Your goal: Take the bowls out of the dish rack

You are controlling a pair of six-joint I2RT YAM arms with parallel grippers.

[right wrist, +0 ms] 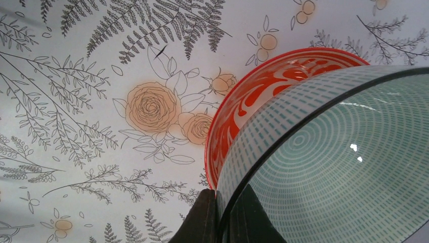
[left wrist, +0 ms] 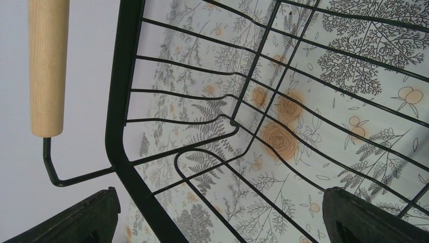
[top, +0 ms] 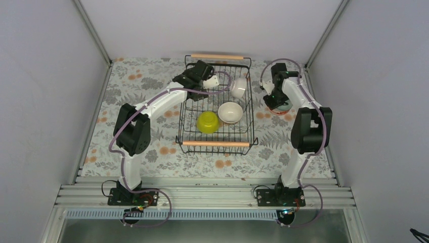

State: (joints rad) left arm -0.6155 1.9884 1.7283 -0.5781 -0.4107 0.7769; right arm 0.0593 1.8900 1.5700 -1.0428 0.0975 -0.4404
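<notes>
Dish rack (top: 192, 114): black wire basket standing mid-bench, long sides running front to back.
Wooden handles (top: 216, 144): two pale bars, one on the near end and one on the far end of the rack.
Bench (top: 131, 81): covered in a pale cloth printed with ferns and orange roses.
Yellow-green bowl (top: 208, 122): upside down on the rack floor, near end.
White bowl (top: 230, 112): upright in the rack, just beside the yellow-green one on its right.
Second white bowl (top: 239, 87): tipped on its side by the rack's right wall, towards the far end.
Left fingers (left wrist: 86, 217): spread wide, over the wire floor in the rack's far-left corner, with a handle end close by.
Right fingers (right wrist: 205, 217): pinched tight on the rim of the teal-patterned bowl (right wrist: 344, 167), outside the rack to its right.
Red-patterned bowl (right wrist: 263, 86): on the bench directly under the teal one; whether the two touch cannot be told.
</notes>
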